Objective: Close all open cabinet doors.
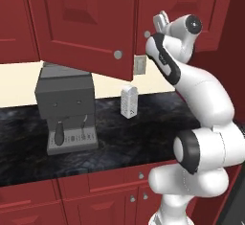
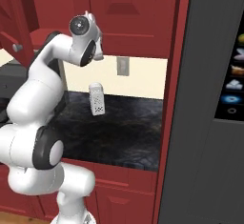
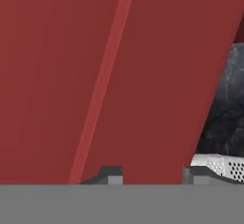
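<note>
One tall dark-red cabinet door (image 1: 81, 23) stands swung out over the counter, its silver knob (image 1: 117, 54) at the lower right corner; its edge (image 2: 12, 27) shows at the far left of the right base view. Right of it, another cabinet door (image 1: 186, 4) lies flush. My gripper (image 1: 161, 20) is raised high in front of that flush door, right of the open door's free edge. In the hand view a red door face (image 3: 143, 75) is very close, and my gripper (image 3: 152, 173) stands open, its two tips apart with nothing between them.
A grey coffee machine (image 1: 67, 109) sits on the black counter (image 1: 143, 138) under the open door. A white perforated box (image 1: 129, 102) (image 2: 97, 99) stands by the wall below an outlet (image 2: 123, 66). A tall dark appliance (image 2: 209, 123) borders the right side. Red drawers (image 1: 115, 178) run below.
</note>
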Robot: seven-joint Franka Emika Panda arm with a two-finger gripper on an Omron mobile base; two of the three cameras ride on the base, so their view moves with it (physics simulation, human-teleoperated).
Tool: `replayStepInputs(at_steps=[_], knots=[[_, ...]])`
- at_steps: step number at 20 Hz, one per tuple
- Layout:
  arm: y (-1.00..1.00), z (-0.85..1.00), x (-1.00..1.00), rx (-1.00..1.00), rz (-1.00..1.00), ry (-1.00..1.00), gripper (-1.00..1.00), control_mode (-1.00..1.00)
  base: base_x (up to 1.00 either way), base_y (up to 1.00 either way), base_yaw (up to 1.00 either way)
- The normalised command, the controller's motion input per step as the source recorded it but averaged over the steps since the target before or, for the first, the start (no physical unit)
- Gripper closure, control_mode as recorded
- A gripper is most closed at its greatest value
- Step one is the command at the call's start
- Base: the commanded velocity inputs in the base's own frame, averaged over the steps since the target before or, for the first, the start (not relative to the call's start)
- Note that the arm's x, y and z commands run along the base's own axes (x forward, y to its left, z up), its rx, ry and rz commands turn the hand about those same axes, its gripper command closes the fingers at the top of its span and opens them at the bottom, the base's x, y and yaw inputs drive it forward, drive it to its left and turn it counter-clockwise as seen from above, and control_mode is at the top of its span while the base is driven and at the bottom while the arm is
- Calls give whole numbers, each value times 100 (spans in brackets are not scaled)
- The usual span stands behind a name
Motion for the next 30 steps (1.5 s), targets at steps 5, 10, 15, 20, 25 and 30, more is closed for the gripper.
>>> replayStepInputs(at_steps=[5,10,15,20,25,30], knots=[[0,-5,-49,0,0,-6,-100,-100,0,0,0],[0,6,-82,0,0,-2,-100,-100,0,0,0],[0,28,-93,0,0,-1,-100,-100,0,0,0],[1,40,-98,-6,0,0,-100,-100,0,0,0],[19,19,-100,-25,0,0,-100,-100,0,0,0],[32,14,-93,-41,8,4,-100,-100,0,0,0]])
